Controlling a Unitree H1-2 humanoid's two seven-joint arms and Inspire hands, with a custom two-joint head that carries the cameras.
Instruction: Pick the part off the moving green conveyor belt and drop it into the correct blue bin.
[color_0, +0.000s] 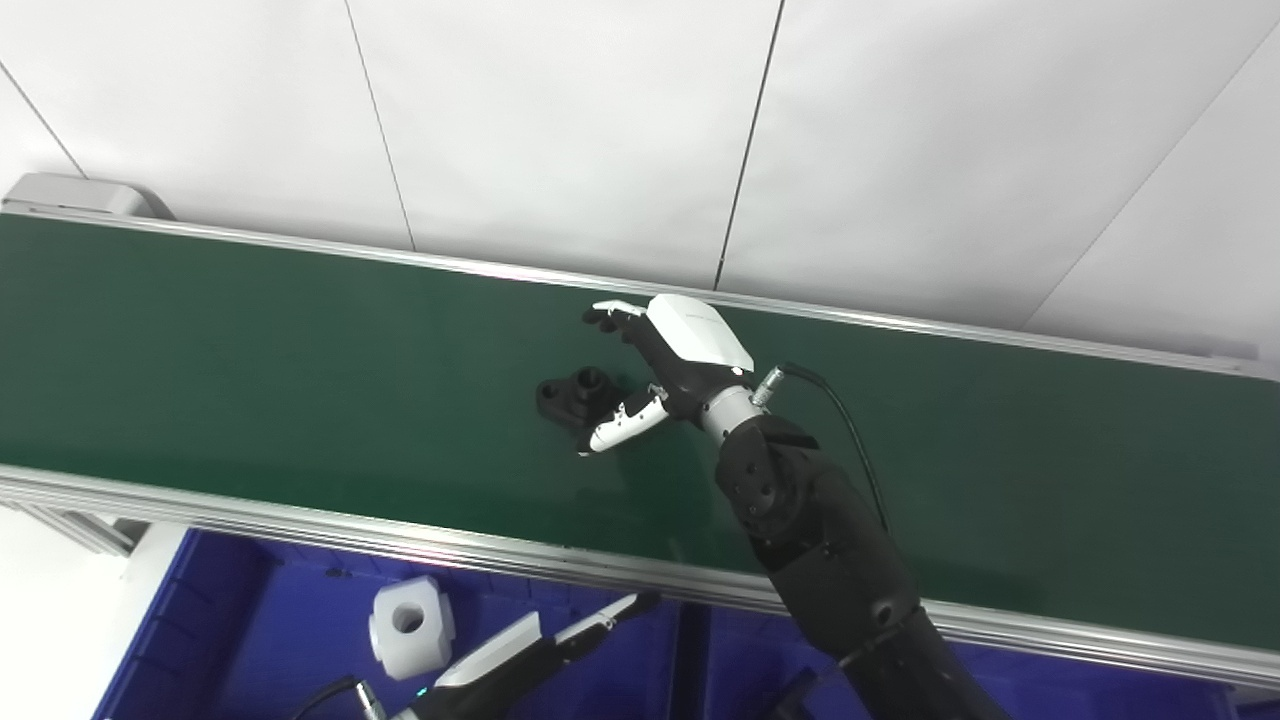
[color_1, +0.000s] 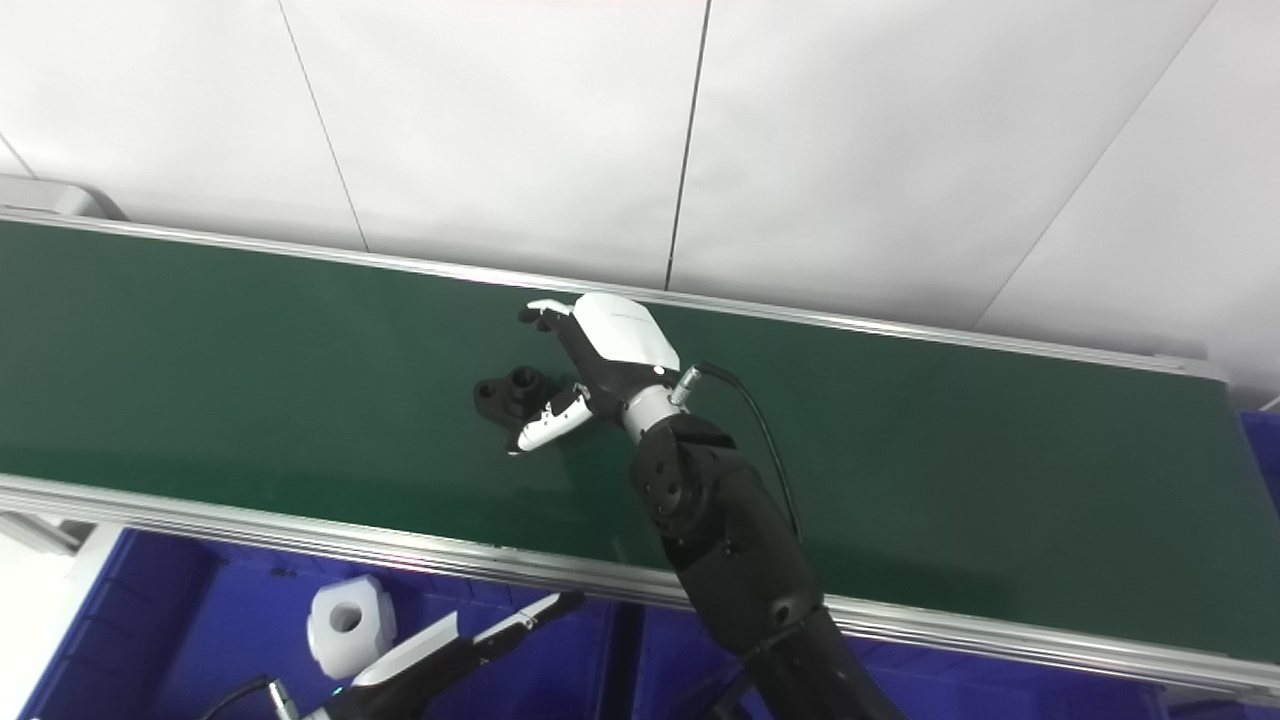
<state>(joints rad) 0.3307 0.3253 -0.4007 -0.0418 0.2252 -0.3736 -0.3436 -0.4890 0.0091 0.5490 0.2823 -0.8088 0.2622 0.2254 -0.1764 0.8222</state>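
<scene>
The black part (color_0: 575, 394) lies on the green belt (color_0: 250, 360), long side going left to right, just left of the wide-open right hand (color_0: 655, 365), while the left hand (color_0: 520, 650) waits low over the blue bin (color_0: 230, 620).

My right hand (color_0: 668, 368): white back shell, black palm, black-tipped fingers with white segments, silver wrist collar. Black cable (color_0: 845, 425) plugs in at wrist. Forearm (color_0: 815, 530) matte black, round recessed screws. Left hand (color_0: 520, 650): same white-and-black build.
</scene>
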